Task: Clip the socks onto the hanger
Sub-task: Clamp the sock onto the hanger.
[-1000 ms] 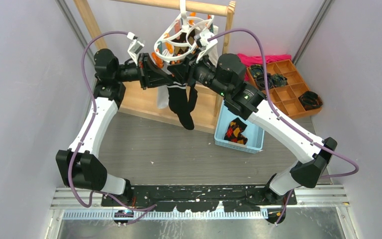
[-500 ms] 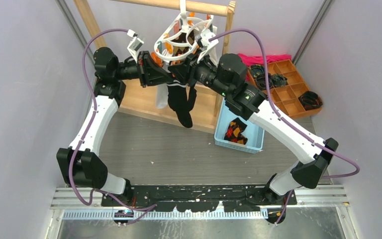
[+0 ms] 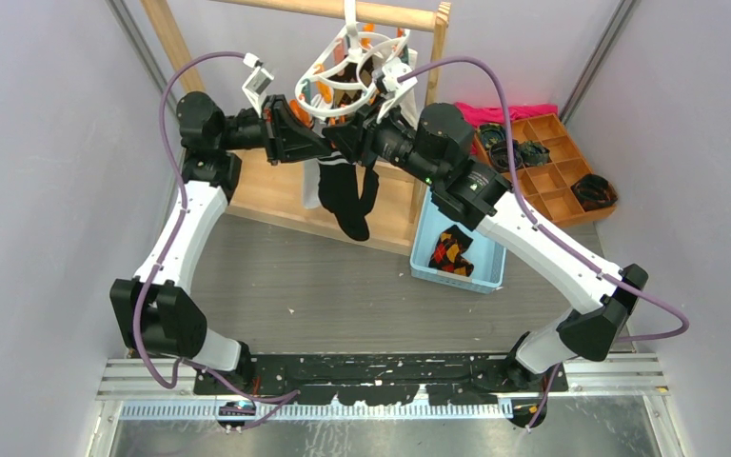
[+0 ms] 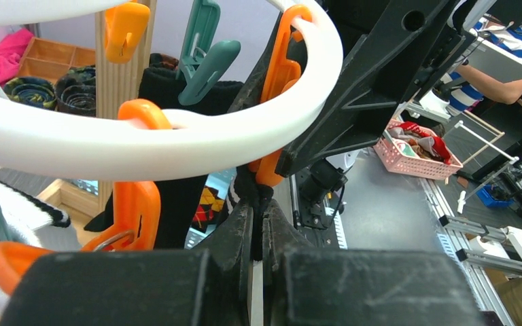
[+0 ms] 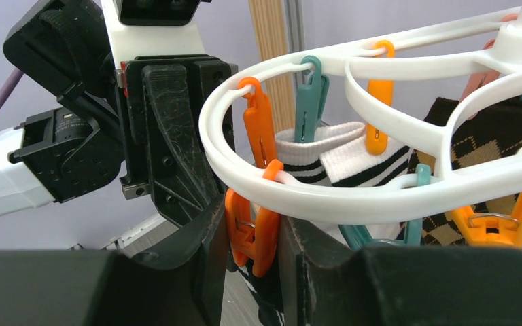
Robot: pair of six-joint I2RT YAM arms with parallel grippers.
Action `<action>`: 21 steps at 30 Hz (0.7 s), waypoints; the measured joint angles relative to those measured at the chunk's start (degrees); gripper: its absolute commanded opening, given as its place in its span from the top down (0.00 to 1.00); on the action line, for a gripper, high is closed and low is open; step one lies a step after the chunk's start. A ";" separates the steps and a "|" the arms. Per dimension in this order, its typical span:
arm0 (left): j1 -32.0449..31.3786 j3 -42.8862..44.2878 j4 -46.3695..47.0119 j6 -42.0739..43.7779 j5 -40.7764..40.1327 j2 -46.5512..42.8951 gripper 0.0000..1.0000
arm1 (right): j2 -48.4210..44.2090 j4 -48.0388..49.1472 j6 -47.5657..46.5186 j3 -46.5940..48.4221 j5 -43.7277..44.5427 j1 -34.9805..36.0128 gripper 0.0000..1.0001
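The white oval hanger [image 3: 347,71] hangs from the wooden rack's top bar. A black sock [image 3: 343,195] with white cuff stripes dangles below its near rim. My left gripper [image 3: 316,148] is shut on the sock's cuff and holds it up to an orange clip [image 4: 280,81], just under the white ring [image 4: 177,139]. In the left wrist view the gripper [image 4: 257,207] pinches the black fabric [image 4: 177,210]. My right gripper [image 5: 251,234] is shut on the handles of that orange clip [image 5: 258,231], with the ring [image 5: 380,200] just above. The second black sock cannot be made out.
The wooden rack frame [image 3: 167,43] and its base board [image 3: 266,195] stand at the back. A blue basket [image 3: 457,252] holds argyle socks. A compartment tray [image 3: 547,171] and pink cloth [image 3: 504,112] sit at the right. A white striped sock [image 5: 353,159] and an argyle sock [image 5: 489,136] hang clipped.
Both grippers have stayed in place at the hanger ring, and the black sock hangs as before. Both grips are unchanged.
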 measured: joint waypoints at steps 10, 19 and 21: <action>0.04 -0.17 3.63 -4.02 1.79 0.50 1.00 | 0.00 0.44 -0.48 -0.09 -0.50 0.00 0.90; 0.04 -1.57 4.59 -5.11 3.41 0.50 1.00 | 0.00 0.46 -0.09 0.09 -0.79 0.00 0.90; 0.04 -1.57 4.74 -5.22 3.61 0.50 1.00 | 0.00 0.46 -0.09 0.09 -0.81 0.00 0.90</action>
